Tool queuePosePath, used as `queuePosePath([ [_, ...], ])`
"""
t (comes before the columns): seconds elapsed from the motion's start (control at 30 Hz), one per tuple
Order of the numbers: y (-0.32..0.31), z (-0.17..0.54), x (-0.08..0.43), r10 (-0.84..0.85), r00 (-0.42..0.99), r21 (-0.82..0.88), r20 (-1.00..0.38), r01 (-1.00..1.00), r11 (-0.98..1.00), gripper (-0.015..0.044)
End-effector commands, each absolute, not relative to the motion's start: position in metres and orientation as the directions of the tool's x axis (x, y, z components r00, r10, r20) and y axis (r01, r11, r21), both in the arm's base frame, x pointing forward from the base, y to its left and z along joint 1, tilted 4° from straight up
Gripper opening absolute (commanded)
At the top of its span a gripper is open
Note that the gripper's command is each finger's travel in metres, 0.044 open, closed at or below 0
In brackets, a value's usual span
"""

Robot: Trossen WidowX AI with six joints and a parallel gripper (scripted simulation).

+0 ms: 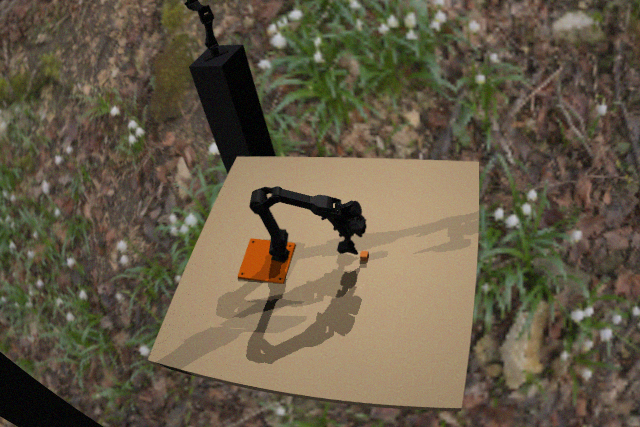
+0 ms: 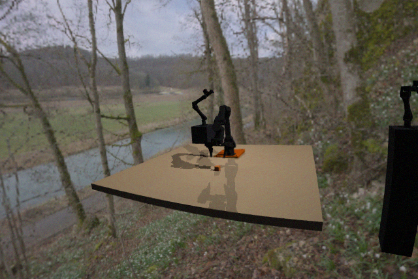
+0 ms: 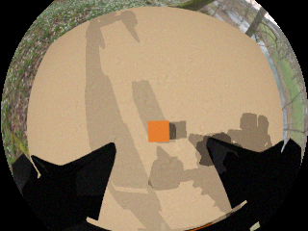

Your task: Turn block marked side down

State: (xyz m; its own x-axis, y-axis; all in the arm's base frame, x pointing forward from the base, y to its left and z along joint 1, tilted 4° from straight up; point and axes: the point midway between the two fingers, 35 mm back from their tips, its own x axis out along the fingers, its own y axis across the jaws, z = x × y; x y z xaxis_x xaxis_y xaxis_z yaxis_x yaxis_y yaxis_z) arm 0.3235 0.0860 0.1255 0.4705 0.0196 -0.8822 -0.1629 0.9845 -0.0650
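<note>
The small orange block (image 1: pixel 364 255) (image 2: pixel 217 168) (image 3: pixel 158 131) rests flat on the table (image 1: pixel 413 350) (image 2: pixel 276 188) (image 3: pixel 217 72). Its upper face is plain orange in the wrist view. No mark shows on the faces in view; the underside is hidden. My gripper (image 1: pixel 348 251) (image 2: pixel 211 155) (image 3: pixel 162 145) is open wide and empty. It hangs above the table, on the arm-base side of the block, and does not touch it. In the wrist view the block lies just beyond the line between the two fingertips.
The arm stands on an orange base plate (image 1: pixel 253 259) (image 2: pixel 239 152). Black pillars (image 1: pixel 219 94) (image 2: pixel 400 188) carrying other small arms stand beyond the table edges. Arm shadows fall across the table around the block.
</note>
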Motion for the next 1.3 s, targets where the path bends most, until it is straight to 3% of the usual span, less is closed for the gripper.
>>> queuePosePath([
  [0.0, 0.088, 0.131, 0.333, 0.002, 0.356, -0.059, -0.935, -0.160, 0.985, 0.0440],
  [0.3, 0.091, 0.141, 0.348, -0.041, 0.094, -0.055, -0.995, -0.155, 0.986, 0.0440],
  [1.27, 0.089, 0.084, 0.353, -0.042, 0.089, -0.055, -0.995, -0.155, 0.986, 0.0440],
])
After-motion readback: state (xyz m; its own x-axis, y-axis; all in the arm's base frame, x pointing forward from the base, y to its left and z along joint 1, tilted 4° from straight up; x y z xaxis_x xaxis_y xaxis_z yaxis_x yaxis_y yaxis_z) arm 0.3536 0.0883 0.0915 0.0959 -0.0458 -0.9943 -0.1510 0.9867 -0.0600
